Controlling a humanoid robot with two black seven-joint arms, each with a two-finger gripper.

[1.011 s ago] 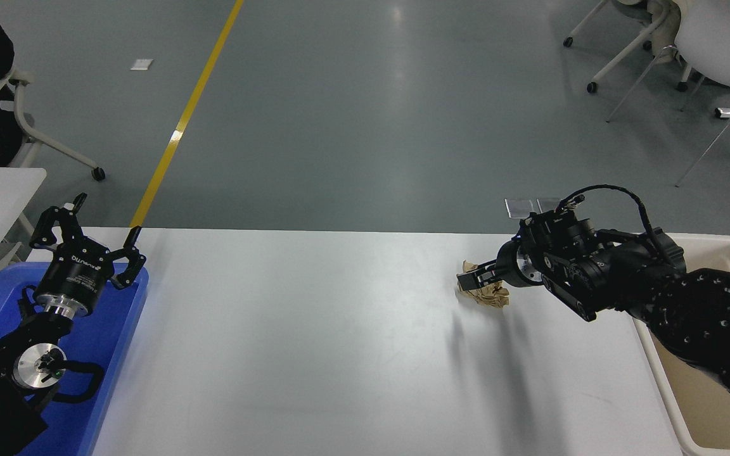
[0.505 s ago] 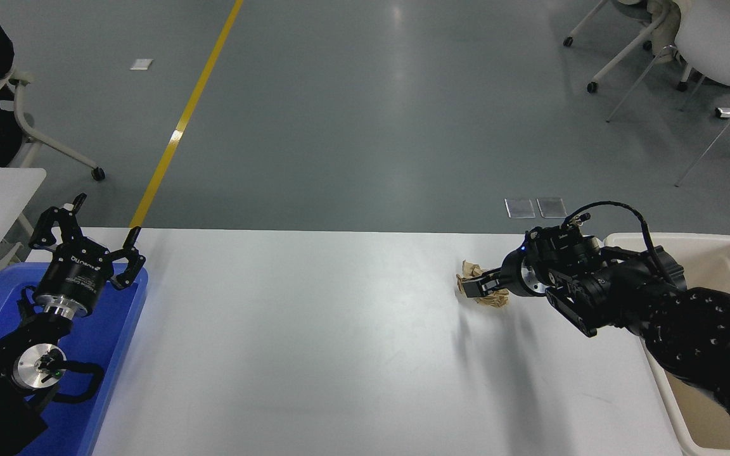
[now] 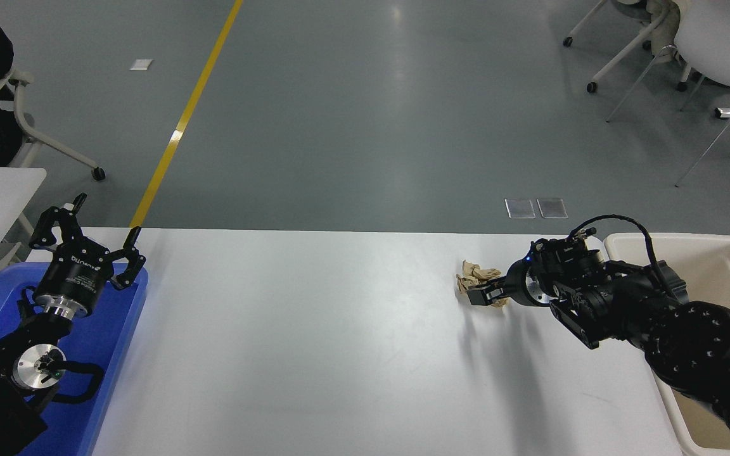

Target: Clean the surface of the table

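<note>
So the table surface (image 3: 314, 342) is filling most of the lower half of the view, running from roughly 9 o'clock across to 3 o'clock. Over at about 3 o'clock from the middle there's a crumpled brown paper wad (image 3: 474, 278) sitting on the white top, not far from the far edge. The right gripper (image 3: 480, 295) is reaching in from the 4 o'clock corner and pointing toward 9 o'clock, and its fingers are looking pinched narrow right at the near side of the wad, touching it. Can't honestly tell whether it's actually got a grip on the paper or is only pressing against it.

Just past the table's right end, at 3 to 4 o'clock, a beige tub (image 3: 717, 250) is sitting with the right arm crossing over its near rim.

The left gripper (image 3: 83, 228) is parked way over at 9 o'clock, fingers spread wide and holding nothing, hanging above a blue tray (image 3: 111, 342) at the table's left end.
</note>
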